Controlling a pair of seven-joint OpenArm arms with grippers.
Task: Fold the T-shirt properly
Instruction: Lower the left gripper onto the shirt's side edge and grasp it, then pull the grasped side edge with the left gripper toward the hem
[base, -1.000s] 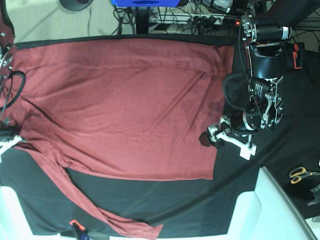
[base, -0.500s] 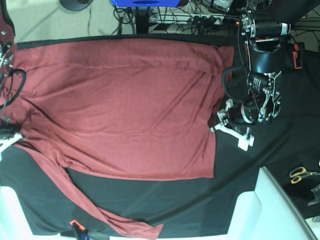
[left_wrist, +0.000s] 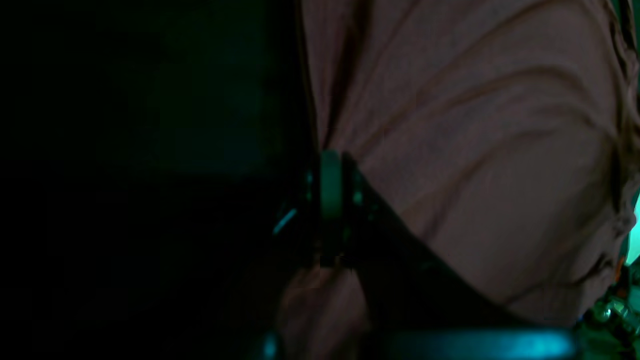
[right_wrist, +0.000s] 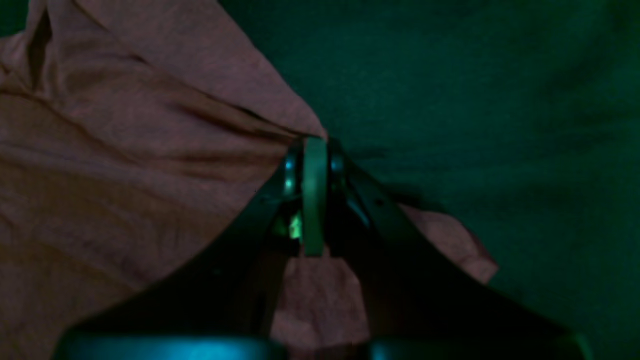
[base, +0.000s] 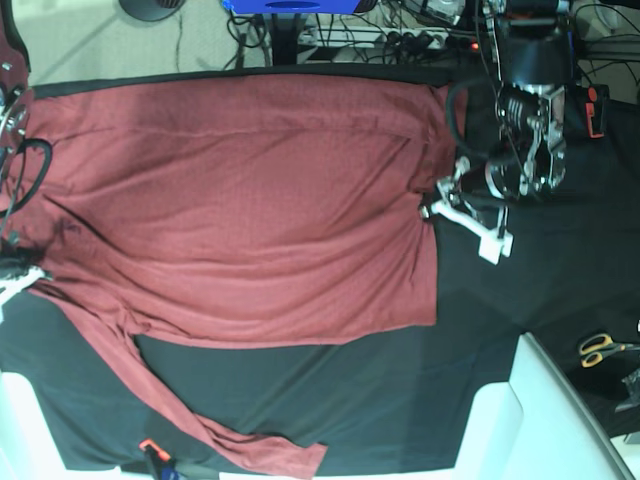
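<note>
since the earlier frame, left claw (base: 432, 211) is closing on the hem of the t-shirt (base: 240, 210) and drawing it up-frame. right claw (right_wrist: 314, 150) is pinching the opposite edge. t-shirt is lying spread on the worktop (base: 400, 390); far side folded in, near side with its sleeve remaining.

no text, label, brand, number or sign can be read in any of the views. the plain brick-red knit t-shirt (base: 240, 210) shows no print, and the black cloth on the table (base: 500, 340) shows no marking. both wrist views are too dark and blurred to make out any lettering.
</note>
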